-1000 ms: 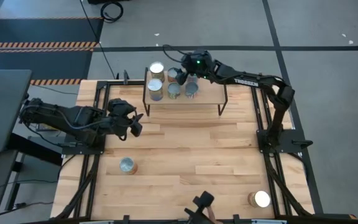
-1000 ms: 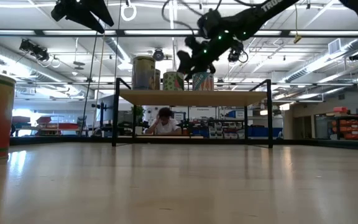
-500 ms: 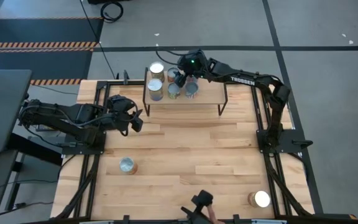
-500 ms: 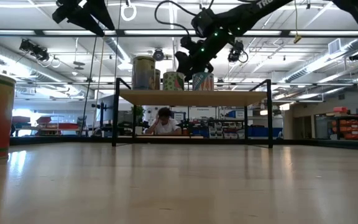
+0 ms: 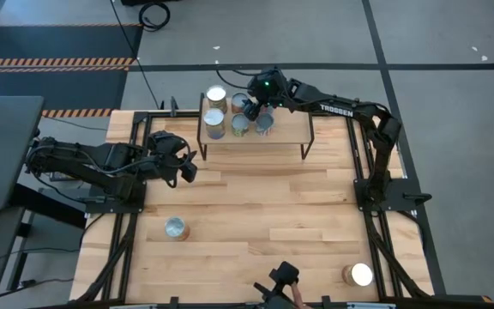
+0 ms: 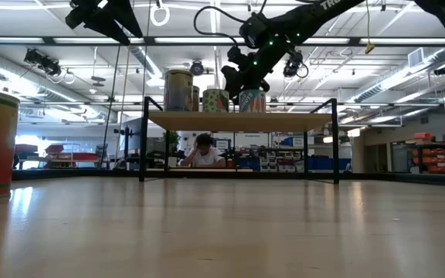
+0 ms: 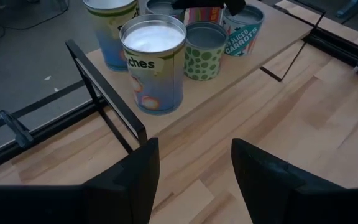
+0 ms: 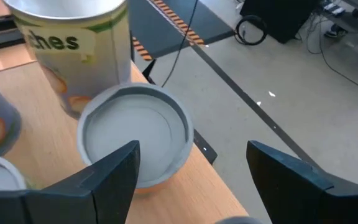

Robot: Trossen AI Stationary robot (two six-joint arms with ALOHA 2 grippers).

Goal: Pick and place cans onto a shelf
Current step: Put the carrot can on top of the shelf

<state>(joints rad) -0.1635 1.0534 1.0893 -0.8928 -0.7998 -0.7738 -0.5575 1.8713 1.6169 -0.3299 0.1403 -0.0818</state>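
The right gripper [image 5: 251, 106] hangs spread wide and empty above a can [image 8: 135, 134] near the back edge of the shelf [image 5: 286, 133], its left finger over the tin without touching it. Six cans crowd the shelf's left half; a taller peach-labelled can [image 8: 73, 43] stands just beside the one beneath the fingers, and a green-dotted can [image 7: 205, 50] and a carrot can [image 7: 244, 31] sit in front. The left gripper [image 5: 187, 168] waits over the table [image 5: 264, 206], close to the shelf's black leg [image 7: 107, 96], its fingers parted and holding nothing. Two more cans stand on the tabletop, one near the left side [image 5: 176, 227], another at the front right corner [image 5: 358, 275].
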